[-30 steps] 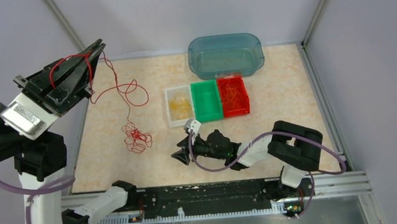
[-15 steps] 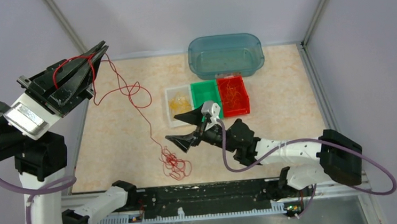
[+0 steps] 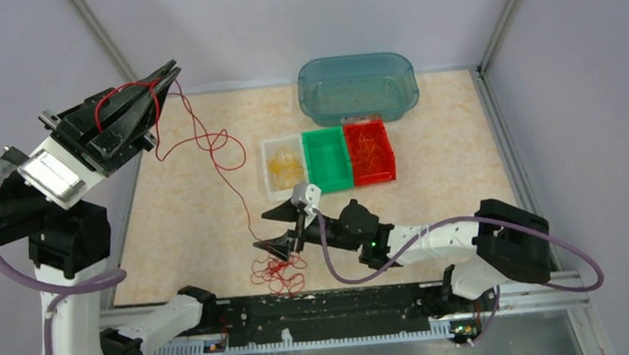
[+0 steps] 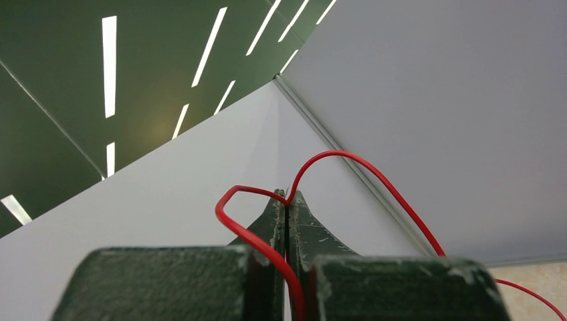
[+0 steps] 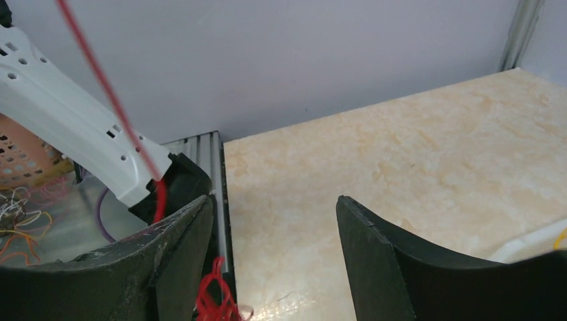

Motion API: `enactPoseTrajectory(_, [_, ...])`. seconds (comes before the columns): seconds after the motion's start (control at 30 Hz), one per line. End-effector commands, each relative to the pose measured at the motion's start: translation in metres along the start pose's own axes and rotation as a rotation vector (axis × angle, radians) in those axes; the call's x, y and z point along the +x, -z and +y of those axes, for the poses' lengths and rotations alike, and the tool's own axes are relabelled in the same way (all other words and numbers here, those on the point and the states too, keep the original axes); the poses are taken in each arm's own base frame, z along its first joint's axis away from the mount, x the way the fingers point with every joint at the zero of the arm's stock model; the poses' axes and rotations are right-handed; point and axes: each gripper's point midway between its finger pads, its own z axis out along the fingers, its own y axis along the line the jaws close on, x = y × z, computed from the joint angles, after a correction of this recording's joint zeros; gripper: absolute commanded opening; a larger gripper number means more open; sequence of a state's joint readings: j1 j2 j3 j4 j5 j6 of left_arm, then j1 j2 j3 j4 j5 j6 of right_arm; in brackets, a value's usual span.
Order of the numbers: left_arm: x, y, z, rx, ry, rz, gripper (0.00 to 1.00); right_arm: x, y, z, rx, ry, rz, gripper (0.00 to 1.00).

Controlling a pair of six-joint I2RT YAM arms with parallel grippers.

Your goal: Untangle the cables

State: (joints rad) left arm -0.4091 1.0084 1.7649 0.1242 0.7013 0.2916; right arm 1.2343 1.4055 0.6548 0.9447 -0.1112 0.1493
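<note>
One long red cable (image 3: 211,147) runs from my raised left gripper (image 3: 172,69) down across the table. It ends in a tangled red clump (image 3: 278,272) at the front edge. In the left wrist view the left gripper (image 4: 287,199) is shut on the red cable (image 4: 374,175), which loops out on both sides of the tips. My right gripper (image 3: 274,231) is open, well above the table, over the clump. In the right wrist view the right gripper (image 5: 274,200) holds nothing, and the clump (image 5: 215,297) lies beside its left finger (image 5: 180,247).
A white bin (image 3: 270,171) with yellow wires, a green bin (image 3: 328,181) and a red bin (image 3: 388,159) with orange wires stand side by side mid-table. A teal tub (image 3: 356,64) sits behind them. A black rail (image 3: 321,308) runs along the front edge.
The red clump slid from mid-table to the front edge. My right gripper opened wider, swung up near the bins, and ended higher than before, over the clump. The left gripper drifted slightly right.
</note>
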Motion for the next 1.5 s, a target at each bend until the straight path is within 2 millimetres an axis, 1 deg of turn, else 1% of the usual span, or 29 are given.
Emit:
enactPoseTrajectory(0.0, [-0.012, -0.003, 0.002, 0.009, -0.011, -0.034, 0.0, -0.02, 0.003, 0.005, -0.009, -0.015, -0.077, 0.69])
enactPoseTrajectory(0.23, [-0.016, -0.003, 0.001, 0.014, -0.01, -0.044, 0.0, -0.019, 0.008, -0.011, 0.077, -0.002, -0.053, 0.75])
enactPoseTrajectory(0.33, [-0.017, -0.003, 0.002, 0.013, -0.013, -0.046, 0.0, -0.026, 0.006, -0.009, 0.064, 0.004, -0.07, 0.76])
enactPoseTrajectory(0.37, [-0.018, -0.003, 0.001, 0.013, -0.013, -0.046, 0.0, -0.031, 0.002, -0.008, 0.058, 0.009, -0.079, 0.77])
enactPoseTrajectory(0.4, [-0.018, -0.003, 0.002, 0.013, -0.013, -0.047, 0.0, -0.031, 0.0, -0.007, 0.052, 0.016, -0.074, 0.77])
enactPoseTrajectory(0.43, [-0.017, -0.003, 0.001, 0.013, -0.012, -0.046, 0.0, -0.037, -0.004, -0.006, 0.046, 0.024, -0.087, 0.78])
enactPoseTrajectory(0.57, [-0.017, -0.003, 0.002, 0.012, -0.011, -0.046, 0.0, -0.046, -0.019, -0.01, 0.052, 0.071, -0.105, 0.81])
enactPoseTrajectory(0.7, [-0.017, -0.003, 0.001, 0.014, -0.009, -0.047, 0.0, -0.058, -0.034, -0.025, 0.089, 0.107, -0.129, 0.82])
enactPoseTrajectory(0.77, [-0.016, -0.003, 0.001, 0.013, -0.005, -0.046, 0.0, -0.057, -0.039, -0.034, 0.111, 0.113, -0.123, 0.8])
enactPoseTrajectory(0.87, [-0.017, -0.003, 0.001, 0.012, -0.008, -0.049, 0.0, -0.043, -0.04, -0.043, 0.126, 0.107, -0.088, 0.72])
enactPoseTrajectory(0.97, [-0.017, -0.003, 0.002, 0.009, -0.013, -0.052, 0.0, -0.015, -0.031, -0.041, 0.104, 0.08, -0.03, 0.58])
enactPoseTrajectory(1.03, [-0.016, -0.004, 0.003, 0.008, -0.02, -0.054, 0.0, 0.006, -0.021, -0.039, 0.102, 0.041, 0.005, 0.51])
enactPoseTrajectory(1.07, [-0.017, -0.004, 0.003, 0.006, -0.022, -0.058, 0.0, 0.016, -0.014, -0.04, 0.107, 0.022, 0.021, 0.5])
enactPoseTrajectory(1.1, [-0.017, -0.004, 0.004, 0.004, -0.026, -0.06, 0.0, 0.032, -0.005, -0.04, 0.114, 0.006, 0.049, 0.5])
enactPoseTrajectory(1.2, [-0.02, -0.007, 0.007, 0.001, -0.035, -0.068, 0.0, 0.061, 0.013, -0.042, 0.14, -0.026, 0.094, 0.49])
enactPoseTrajectory(1.27, [-0.023, -0.008, 0.009, -0.002, -0.041, -0.074, 0.0, 0.076, 0.022, -0.044, 0.16, -0.045, 0.115, 0.45])
enactPoseTrajectory(1.37, [-0.029, -0.01, 0.012, -0.004, -0.051, -0.085, 0.0, 0.09, 0.028, -0.044, 0.163, -0.07, 0.134, 0.27])
enactPoseTrajectory(1.4, [-0.03, -0.01, 0.013, -0.006, -0.056, -0.084, 0.0, 0.095, 0.029, -0.043, 0.159, -0.079, 0.143, 0.24])
enactPoseTrajectory(1.43, [-0.032, -0.011, 0.015, -0.007, -0.066, -0.088, 0.0, 0.1, 0.031, -0.042, 0.157, -0.085, 0.154, 0.25])
enactPoseTrajectory(1.47, [-0.033, -0.011, 0.016, -0.009, -0.078, -0.089, 0.0, 0.103, 0.033, -0.042, 0.161, -0.09, 0.158, 0.27])
